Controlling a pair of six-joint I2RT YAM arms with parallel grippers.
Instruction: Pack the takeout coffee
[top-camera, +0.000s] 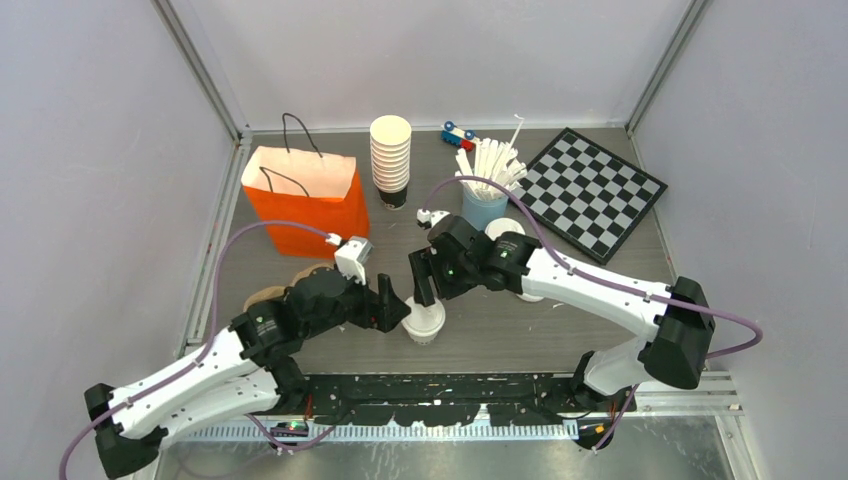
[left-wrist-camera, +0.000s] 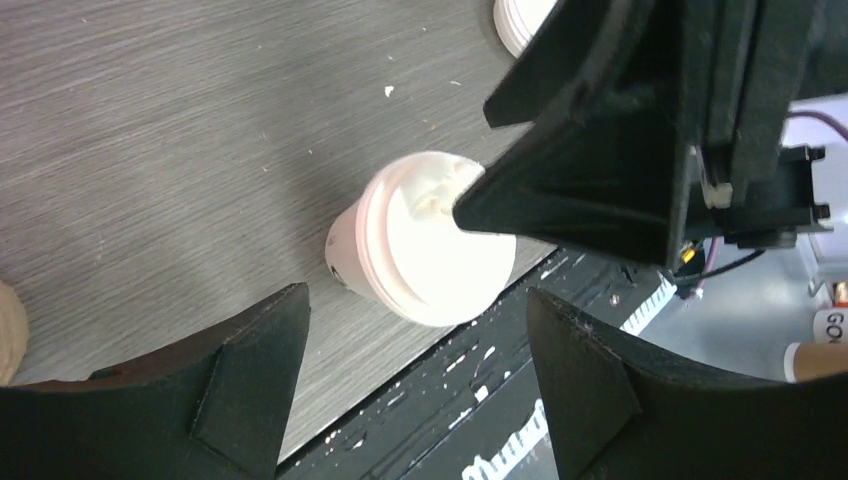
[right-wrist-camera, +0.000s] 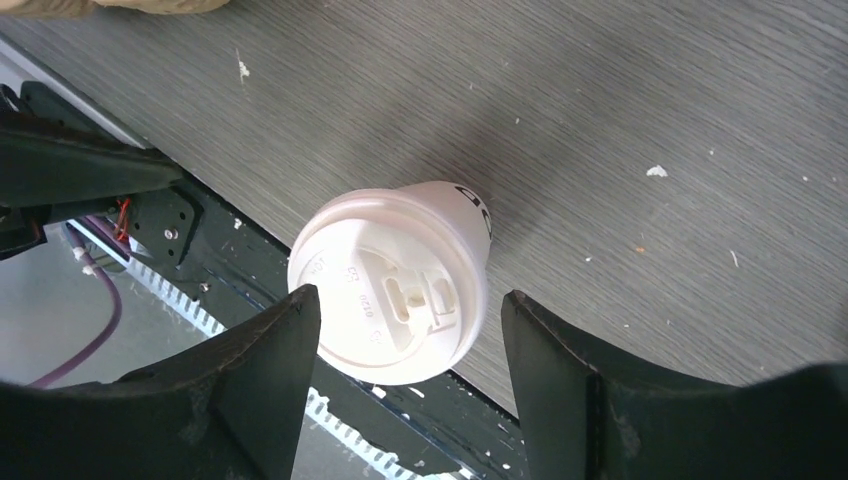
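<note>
"Coffee cup (top-camera: 424, 322) first: where does it stand?"

"Upright at the near edge of the desk (top-camera: 520, 335), white sip lid on, between the two arms."

"And the jaws?"

"Left jaws are spread wide, high beside the cup on its left. In the left wrist view the cup (left-wrist-camera: 420, 240) sits just beyond the fingertips, not between them. Right jaws are open too, over the cup from behind. In the right wrist view the lid (right-wrist-camera: 390, 290) lies between the two fingers (right-wrist-camera: 270, 380), close against one, with a gap to the other. Neither pair grips it."

"Touching that finger?"

"Cannot tell."

"Farther back?"

"An orange paper bag (top-camera: 305, 200) stands open on the left. By the right arm a second round white lid (top-camera: 503, 227) shows in part, beside a light-blue cup of white sticks (top-camera: 484, 208). Behind those are a stack of lidless cups (top-camera: 390, 155), a small toy car (top-camera: 458, 134), and a checkerboard (top-camera: 590, 190) at the far right."
</note>
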